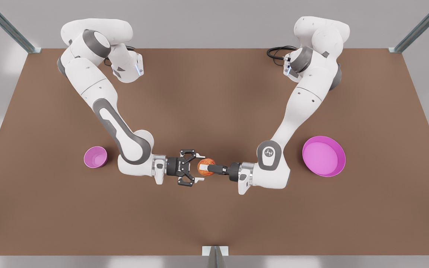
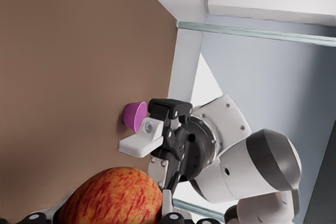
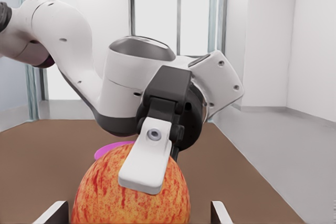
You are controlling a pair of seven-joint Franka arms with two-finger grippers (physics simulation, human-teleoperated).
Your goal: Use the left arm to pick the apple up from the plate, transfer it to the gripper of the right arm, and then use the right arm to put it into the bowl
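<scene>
Mid-table: L-hand (image 1: 210, 169) grips apple (image 1: 204, 163), R-hand (image 1: 199, 167) spread.

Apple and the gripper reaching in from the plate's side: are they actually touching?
Touching. In the right wrist view a white finger of the left gripper lies pressed flat on the apple, with no gap between them.

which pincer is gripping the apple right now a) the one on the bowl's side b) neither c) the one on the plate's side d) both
c: the left pincer, on the plate's side, is shut on the apple; the right pincer, on the bowl's side, is open and clear of it.
</scene>
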